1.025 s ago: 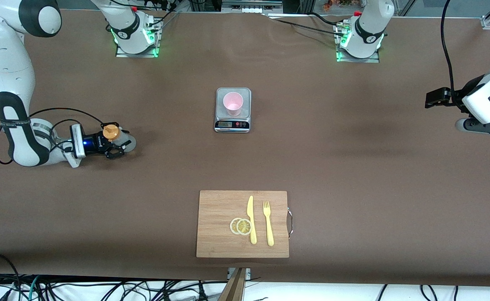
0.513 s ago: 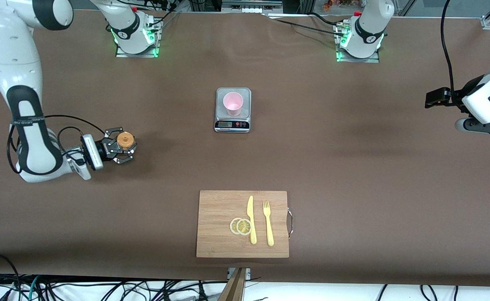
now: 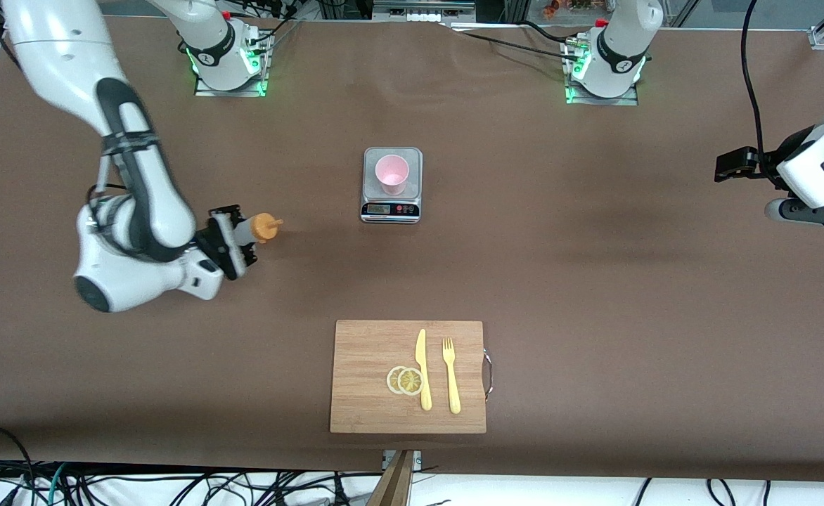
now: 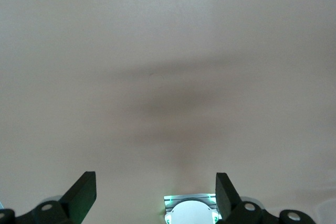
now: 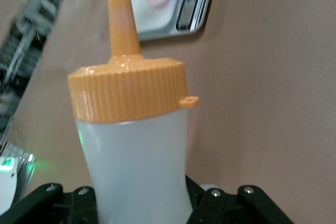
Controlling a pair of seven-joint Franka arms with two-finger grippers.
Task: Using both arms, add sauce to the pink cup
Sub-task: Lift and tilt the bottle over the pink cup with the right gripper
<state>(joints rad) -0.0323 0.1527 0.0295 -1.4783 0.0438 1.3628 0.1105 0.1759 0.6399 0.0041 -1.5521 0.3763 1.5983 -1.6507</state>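
Orange-capped bottle: small translucent whitish squeeze bottle with orange nozzle cap (image 3: 263,228), clamped by the body in the right gripper (image 3: 240,242), tipped over so the nozzle points toward the scale; airborne over the brown table (image 3: 595,281) toward the right arm's end.
Pink cup: small pale pink tapered plastic tumbler (image 3: 391,173), upright on the silver kitchen scale (image 3: 391,207) mid-table, nearer the edge where the bases stand; looks empty.
Right gripper: closed tight on the bottle, well apart from the cup.
Left gripper: (image 3: 730,166) waiting at the left arm's end of the table, fingers (image 4: 81,195) spread wide, holding nothing.
Other items: wooden cutting board (image 3: 370,414) near the front edge, carrying a yellow plastic knife (image 3: 422,369), yellow plastic fork (image 3: 451,376) and two lemon slices (image 3: 405,380).
Step in hand: carrying the bottle to the cup, by the look of it.
Next move: probably bringing the nozzle over the cup's mouth, tipping down, squeezing; left arm likely not needed to steady the cup.
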